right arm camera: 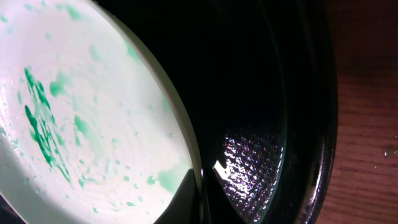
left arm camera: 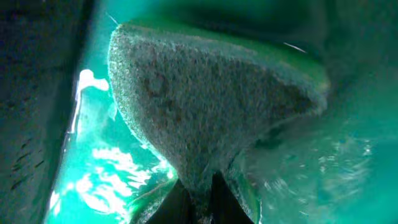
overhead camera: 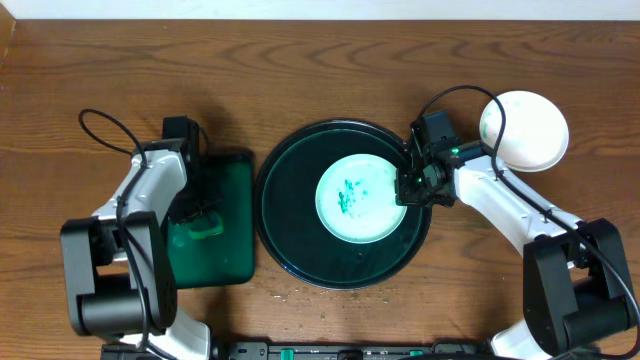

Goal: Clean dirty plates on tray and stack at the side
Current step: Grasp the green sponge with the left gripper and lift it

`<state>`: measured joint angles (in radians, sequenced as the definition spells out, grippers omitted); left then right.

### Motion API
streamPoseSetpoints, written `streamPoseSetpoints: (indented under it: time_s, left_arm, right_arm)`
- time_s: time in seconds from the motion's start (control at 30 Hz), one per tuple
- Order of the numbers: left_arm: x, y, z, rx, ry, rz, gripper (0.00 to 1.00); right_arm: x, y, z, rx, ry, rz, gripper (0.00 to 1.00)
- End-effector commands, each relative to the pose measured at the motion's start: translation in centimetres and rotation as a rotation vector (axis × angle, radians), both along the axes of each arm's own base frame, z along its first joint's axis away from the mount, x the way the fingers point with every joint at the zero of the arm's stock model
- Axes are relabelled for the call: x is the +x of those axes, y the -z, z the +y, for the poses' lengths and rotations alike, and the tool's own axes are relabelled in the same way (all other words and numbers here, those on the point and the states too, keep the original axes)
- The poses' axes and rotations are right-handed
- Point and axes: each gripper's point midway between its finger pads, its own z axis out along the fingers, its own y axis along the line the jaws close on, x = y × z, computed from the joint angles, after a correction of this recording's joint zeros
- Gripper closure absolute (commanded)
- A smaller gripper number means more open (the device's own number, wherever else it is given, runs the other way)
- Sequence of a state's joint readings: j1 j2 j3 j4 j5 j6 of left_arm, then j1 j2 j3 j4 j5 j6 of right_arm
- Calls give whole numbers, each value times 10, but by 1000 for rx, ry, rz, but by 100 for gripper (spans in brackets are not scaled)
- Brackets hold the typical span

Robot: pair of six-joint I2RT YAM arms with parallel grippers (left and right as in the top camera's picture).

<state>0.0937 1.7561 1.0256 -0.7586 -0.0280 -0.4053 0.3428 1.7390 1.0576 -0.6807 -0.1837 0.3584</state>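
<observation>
A wooden table (overhead camera: 300,70) seen from above holds two trays side by side. In the middle sits the large round tray (overhead camera: 290,200), black-green with a raised rim. It holds one thing, a small round smeared plate (overhead camera: 365,205), placed right of the tray's centre with its right edge close to the tray's rim. The plate faces up. Being round it has no long axis, but its teal-green marks gather left of its middle in a streak running roughly from the far side of the table toward the near side. The right gripper (overhead camera: 408,187) is at the plate's right edge. The right wrist view shows its fingertips closed over the rim, one on the plate's upper face. Whether the plate lies flat or is tipped cannot be told. Just left of the round tray lies a smaller rectangular tray (overhead camera: 235,250) in dark green, its long side running away from the robot. The left gripper (overhead camera: 200,215) is down inside it. The left wrist view shows it pinching the narrow end of a grey-green sponge (left arm camera: 199,93), which fans out wide away from the fingers against a wet, glossy teal floor. Well apart from both trays, on the bare table at the far right, rests a clean white plate (overhead camera: 528,132) – a pale crescent at its left edge may be a second plate beneath, but this cannot be told.
</observation>
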Motion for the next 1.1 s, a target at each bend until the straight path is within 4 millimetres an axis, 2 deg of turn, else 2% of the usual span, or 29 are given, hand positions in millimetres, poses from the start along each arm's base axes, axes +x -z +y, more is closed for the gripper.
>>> streamPoseSetpoints:
  time_s: [0.0,0.23,0.37,0.6,0.77,0.93,1.07]
  left_arm:
    - [2,-21,-5,15,28,-65,93]
    - [10,-85,-30,45,121,-272,93]
    - [7,-108,-43,63,175,-340,93]
    - [-5,-110,-60,41,232,-316,93]
    - [-5,-110,-79,-7,236,-328,93]
    - [-2,-111,-106,-93,293,-353,93]
    - [1,-115,-128,-166,335,-382,93]
  right_arm:
    - [2,-9,7,20,-16,-22,99]
    - [3,-9,4,1,-19,-32,99]
    - [6,-8,0,-25,-12,-46,99]
    - [6,3,0,-16,21,-55,99]
    - [0,23,2,-17,51,3,99]
    - [-8,41,27,41,-4,50,99]
    - [-13,44,45,56,-49,45,99]
